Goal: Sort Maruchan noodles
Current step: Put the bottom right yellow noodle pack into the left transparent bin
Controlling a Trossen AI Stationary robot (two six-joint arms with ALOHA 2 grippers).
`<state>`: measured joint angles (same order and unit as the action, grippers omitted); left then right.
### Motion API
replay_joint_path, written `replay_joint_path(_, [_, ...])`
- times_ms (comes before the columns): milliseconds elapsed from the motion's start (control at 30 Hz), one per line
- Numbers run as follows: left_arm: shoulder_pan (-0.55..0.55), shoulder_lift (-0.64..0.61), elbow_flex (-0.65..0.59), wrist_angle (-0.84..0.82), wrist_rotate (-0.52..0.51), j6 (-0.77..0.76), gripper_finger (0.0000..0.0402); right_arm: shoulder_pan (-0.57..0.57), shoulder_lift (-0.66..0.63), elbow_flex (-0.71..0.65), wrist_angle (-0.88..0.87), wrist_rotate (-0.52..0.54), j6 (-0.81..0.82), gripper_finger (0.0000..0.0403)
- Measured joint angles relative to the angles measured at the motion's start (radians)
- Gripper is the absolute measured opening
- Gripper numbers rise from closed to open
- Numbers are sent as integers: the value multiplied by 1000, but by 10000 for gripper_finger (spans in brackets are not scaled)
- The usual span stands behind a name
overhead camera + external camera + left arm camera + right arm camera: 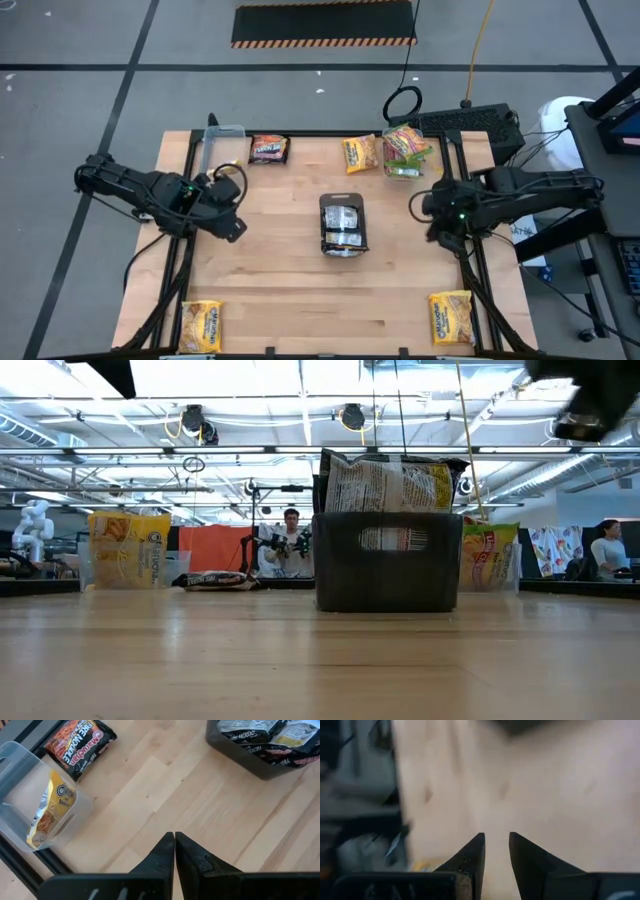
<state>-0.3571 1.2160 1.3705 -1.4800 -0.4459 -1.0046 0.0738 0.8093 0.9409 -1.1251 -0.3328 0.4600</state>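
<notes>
Several Maruchan packets stand in the dark grey tray point(343, 243) at the table's middle, their tops point(385, 485) rising above its wall. A dark red packet point(79, 744) and a yellow one point(360, 153) lie flat near the far edge. More yellow packets lie at the near left corner point(200, 325) and the near right corner point(450, 318). My left gripper point(174, 836) hovers shut left of the tray, holding nothing. My right gripper point(496, 836) hovers right of the tray point(437, 232), open by a narrow gap and empty.
A clear tub point(37, 800) at the far left holds one yellow packet standing on edge. Another clear tub point(405, 152) at the far right holds green-edged orange-pink packets. A black frame runs along the table's sides. Bare wood lies between the tray and the near edge.
</notes>
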Motion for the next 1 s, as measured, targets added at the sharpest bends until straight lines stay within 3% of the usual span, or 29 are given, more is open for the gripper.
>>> replay_joint_path(133, [-11, 0, 0, 0, 0, -2, 21, 0, 11, 0, -89, -198, 68, 84])
replay_joint_path(200, [-15, 0, 0, -1, 0, -2, 21, 0, 21, 0, -127, -247, 89, 84])
replay_joint_path(467, [-36, 0, 0, 0, 0, -21, 21, 14, 102, 0, -188, -252, 97, 84])
replay_joint_path(1000, [-103, 0, -1, 0, 0, -30, 21, 208, 379, 0, -167, -275, -38, 84])
